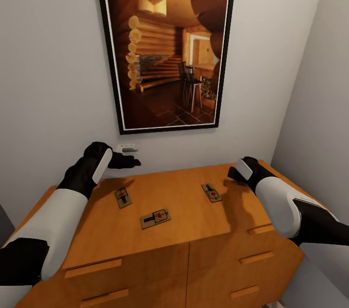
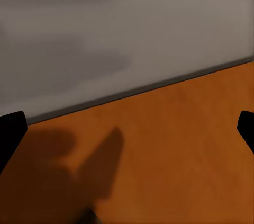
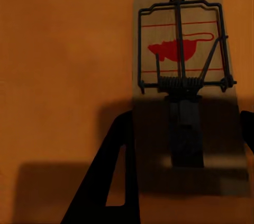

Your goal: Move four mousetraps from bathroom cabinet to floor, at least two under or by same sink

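Currently, left gripper (image 1: 130, 161): jaws apart, empty, above cabinet (image 1: 179, 230) top.
Right gripper (image 3: 185, 181): jaws apart, over one mousetrap (image 3: 182, 49).
Mousetraps on top: three.

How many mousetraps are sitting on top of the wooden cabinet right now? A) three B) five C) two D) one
A: the head view shows three mousetraps on the cabinet top: one on the left, one in the middle near the front, and one on the right.
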{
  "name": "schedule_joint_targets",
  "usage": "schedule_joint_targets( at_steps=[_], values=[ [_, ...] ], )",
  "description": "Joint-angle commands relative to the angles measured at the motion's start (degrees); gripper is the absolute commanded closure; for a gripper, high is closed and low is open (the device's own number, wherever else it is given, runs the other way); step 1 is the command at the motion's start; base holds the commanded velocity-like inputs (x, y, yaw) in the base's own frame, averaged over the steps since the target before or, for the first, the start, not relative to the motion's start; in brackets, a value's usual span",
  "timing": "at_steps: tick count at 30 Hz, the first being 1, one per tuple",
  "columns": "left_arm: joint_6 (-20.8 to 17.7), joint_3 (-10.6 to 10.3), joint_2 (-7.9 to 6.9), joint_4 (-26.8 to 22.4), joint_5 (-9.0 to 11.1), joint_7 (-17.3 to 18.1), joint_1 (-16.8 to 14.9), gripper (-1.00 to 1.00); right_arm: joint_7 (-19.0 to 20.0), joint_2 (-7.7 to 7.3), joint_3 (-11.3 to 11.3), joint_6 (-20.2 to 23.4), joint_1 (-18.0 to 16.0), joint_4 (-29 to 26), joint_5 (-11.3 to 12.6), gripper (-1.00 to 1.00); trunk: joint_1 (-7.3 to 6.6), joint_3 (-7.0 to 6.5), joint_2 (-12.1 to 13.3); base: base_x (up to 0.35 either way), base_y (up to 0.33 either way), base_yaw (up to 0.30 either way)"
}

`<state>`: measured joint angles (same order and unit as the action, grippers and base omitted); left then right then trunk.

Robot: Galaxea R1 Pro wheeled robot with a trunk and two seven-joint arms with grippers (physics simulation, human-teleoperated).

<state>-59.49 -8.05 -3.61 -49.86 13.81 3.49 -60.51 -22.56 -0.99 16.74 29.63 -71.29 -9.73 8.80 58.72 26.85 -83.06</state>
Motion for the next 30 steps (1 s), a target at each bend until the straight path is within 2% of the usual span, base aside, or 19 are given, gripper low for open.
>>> schedule_joint_targets(
  at_steps=[1, 5, 7, 11, 13, 15, 17, 22, 30],
  values=[
    [-0.19, -0.14, -0.04, -0.06, -0.10, 0.20, -0.05, -1.00, -0.51, -0.03, -0.14, 0.40, 0.02, 2.92, 0.35, 1.00, 0.01, 0.08, -0.02, 0.000, 0.000, 0.000],
    [-0.19, -0.10, -0.01, -0.06, -0.16, 0.20, -0.05, -1.00, -0.53, -0.33, -0.18, 1.55, 0.02, 2.37, -0.20, 1.00, 0.01, 0.08, -0.02, 0.000, 0.000, 0.000],
    [-0.19, -0.07, 0.02, -0.08, -0.19, 0.23, -0.05, -1.00, -0.54, -1.29, -0.05, 4.04, 0.02, 0.79, -0.47, 1.00, 0.01, 0.08, -0.02, 0.000, 0.000, 0.000],
    [-0.19, -0.04, 0.84, -0.13, -0.38, 0.19, -0.05, -1.00, -0.67, -2.25, -0.03, 13.76, 0.02, -11.06, -0.47, 1.00, 0.01, 0.08, -0.02, 0.000, 0.000, 0.000],
    [-0.19, -0.04, 1.13, -0.14, -0.43, 0.17, -0.05, -1.00, -0.71, -2.35, -0.03, 16.74, 0.02, -14.27, -0.43, 1.00, 0.01, 0.08, -0.02, 0.000, 0.000, 0.000],
    [-0.19, -0.04, 1.49, -0.14, -0.52, 0.14, -0.05, -1.00, -0.77, -2.50, -0.04, 21.89, 0.02, -19.53, -0.39, 1.00, 0.01, 0.08, -0.02, 0.000, 0.000, 0.000],
    [-0.19, -0.04, 1.62, -0.14, -0.53, 0.13, -0.05, -1.00, -0.79, -2.55, -0.07, 24.52, 0.02, -22.45, -0.34, 1.00, 0.01, 0.08, -0.02, 0.000, 0.000, 0.000],
    [-0.19, -0.04, 1.72, -0.15, -0.54, 0.12, -0.05, -1.00, -0.66, -2.61, -0.19, 27.61, 0.02, -25.55, -0.02, 1.00, 0.01, 0.08, -0.02, 0.000, 0.000, 0.000],
    [-0.19, -0.04, 1.68, -0.15, -0.41, 0.12, -0.05, -1.00, -0.38, -2.55, -0.46, 28.76, 0.02, -26.06, 0.15, 1.00, 0.01, 0.08, -0.02, 0.000, 0.000, 0.000]
  ],
)
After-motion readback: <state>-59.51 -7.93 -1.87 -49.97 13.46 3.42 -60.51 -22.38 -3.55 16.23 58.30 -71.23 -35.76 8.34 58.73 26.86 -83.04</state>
